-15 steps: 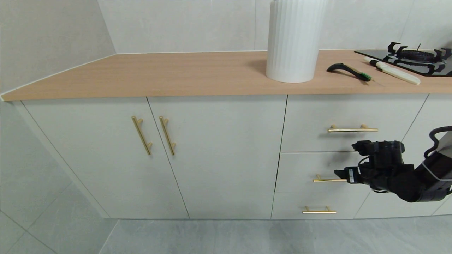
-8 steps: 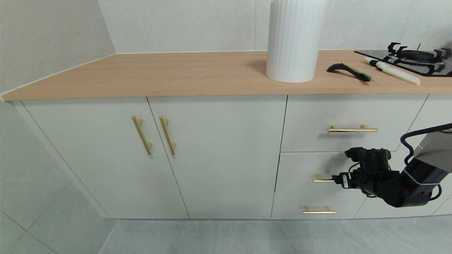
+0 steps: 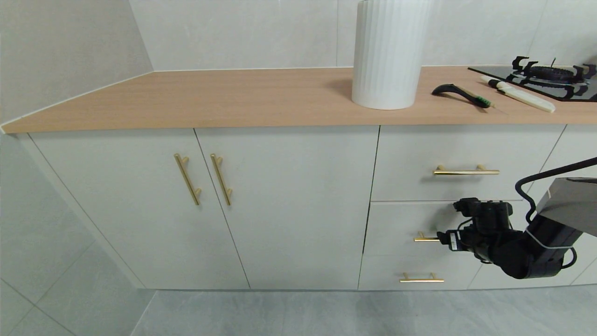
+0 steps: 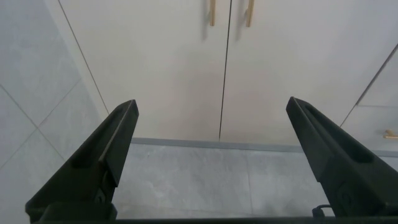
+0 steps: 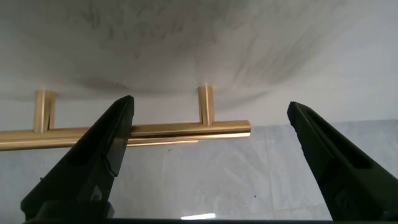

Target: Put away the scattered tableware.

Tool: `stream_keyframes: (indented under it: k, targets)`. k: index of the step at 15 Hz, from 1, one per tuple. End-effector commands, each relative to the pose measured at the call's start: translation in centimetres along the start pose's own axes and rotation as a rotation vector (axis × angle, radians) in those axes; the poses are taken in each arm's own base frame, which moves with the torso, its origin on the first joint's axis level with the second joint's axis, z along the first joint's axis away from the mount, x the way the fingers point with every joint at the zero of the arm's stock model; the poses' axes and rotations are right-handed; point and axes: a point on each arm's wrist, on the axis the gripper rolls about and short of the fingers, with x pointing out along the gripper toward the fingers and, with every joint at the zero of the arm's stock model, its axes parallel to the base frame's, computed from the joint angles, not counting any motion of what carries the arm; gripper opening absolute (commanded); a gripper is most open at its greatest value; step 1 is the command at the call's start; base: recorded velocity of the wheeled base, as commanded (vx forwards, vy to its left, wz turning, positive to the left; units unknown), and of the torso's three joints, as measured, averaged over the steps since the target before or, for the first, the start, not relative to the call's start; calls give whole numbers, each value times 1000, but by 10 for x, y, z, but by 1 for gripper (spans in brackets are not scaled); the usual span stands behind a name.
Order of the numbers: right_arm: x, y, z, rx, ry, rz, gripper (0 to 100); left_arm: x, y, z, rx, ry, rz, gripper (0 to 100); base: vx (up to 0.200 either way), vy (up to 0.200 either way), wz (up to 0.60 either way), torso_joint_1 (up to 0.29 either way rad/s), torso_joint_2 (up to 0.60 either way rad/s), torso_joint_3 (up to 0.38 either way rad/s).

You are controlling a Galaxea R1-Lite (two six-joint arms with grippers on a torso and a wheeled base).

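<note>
Currently the right end effector (image 5: 209,107) is spread wide, just in front of the middle drawer handle (image 5: 155,131). Left end effector (image 4: 211,104) is also wide, facing the cabinet doors (image 4: 186,56). Black ladle (image 3: 459,94) and white knife (image 3: 517,94) lie on the worktop (image 3: 233,98), right of the white ribbed canister (image 3: 388,53).

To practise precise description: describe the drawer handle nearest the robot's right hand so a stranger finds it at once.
Below the wooden countertop, right of the double cabinet doors, three drawers are stacked. The handle is the gold horizontal bar on the middle drawer. Unlike the top handle and bottom handle, it has the black right hand directly in front, hiding its right end.
</note>
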Motion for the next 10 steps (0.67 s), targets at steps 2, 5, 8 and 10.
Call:
stream_keyframes:
  k: [2, 5, 8, 10]
  targets:
    - [-8, -1, -2, -35, 19, 3, 100, 0, 0, 0, 0, 0, 1, 100, 0, 0, 0, 0, 0, 0]
    - [-27, -6, 6, -51, 75, 18, 100, 0, 0, 0, 0, 0, 1, 100, 0, 0, 0, 0, 0, 0]
    - [-106, -21, 48, -50, 127, 172, 100, 0, 0, 0, 0, 0, 1, 100, 0, 0, 0, 0, 0, 0]
    - [-157, -29, 72, -49, 116, 229, 100, 0, 0, 0, 0, 0, 1, 100, 0, 0, 0, 0, 0, 0]
